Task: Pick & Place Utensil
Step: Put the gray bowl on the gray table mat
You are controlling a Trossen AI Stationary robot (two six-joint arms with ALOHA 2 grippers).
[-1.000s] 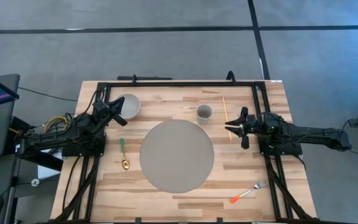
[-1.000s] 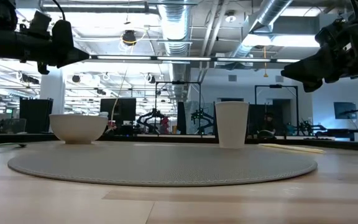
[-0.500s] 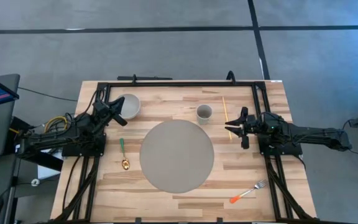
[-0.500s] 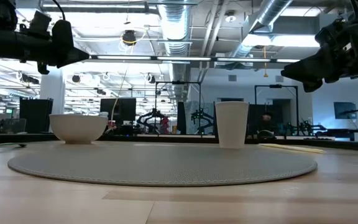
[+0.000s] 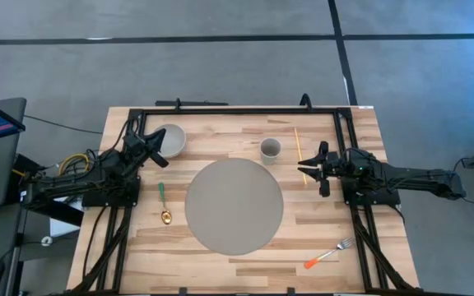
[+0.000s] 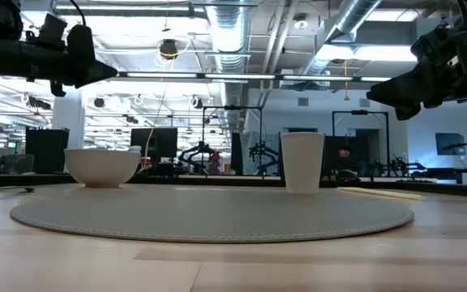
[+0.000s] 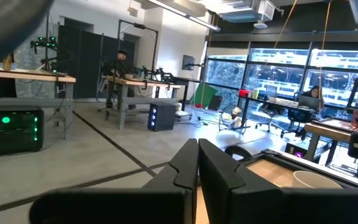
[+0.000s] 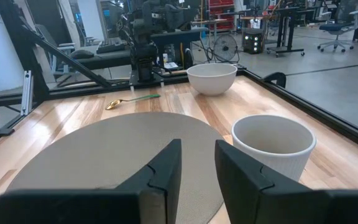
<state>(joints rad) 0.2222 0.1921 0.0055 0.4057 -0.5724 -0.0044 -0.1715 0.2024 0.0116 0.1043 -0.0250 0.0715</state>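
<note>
We find no change between these views and those of a second ago: both arms hold the same raised pose and every object lies where it lay, so the pick has not begun. Largest is the tabletop [image 5: 220, 123], filling the middle of the high view, with the round grey mat [image 5: 234, 205] at its centre. At upper left of the tabletop sits the bowl [image 5: 171, 139]; the cup [image 5: 270, 149] stands just above the mat's upper right edge. The utensils are smaller: a green-handled spoon [image 5: 162, 205] left of the mat, an orange-handled fork [image 5: 328, 254] at lower right, and thin chopsticks [image 5: 299, 145] right of the cup. The left tool [image 5: 156, 150] hovers beside the bowl, above the spoon in the frame; in its wrist view its fingers [image 7: 222, 174] sit nearly together with only a thin slit between, gripping nothing. The right tool [image 5: 318, 168] hangs near the chopsticks, its fingers [image 8: 166, 165] parted by a modest gap, empty, touching nothing. We judge that each utensil still awaits a first approach.
</note>
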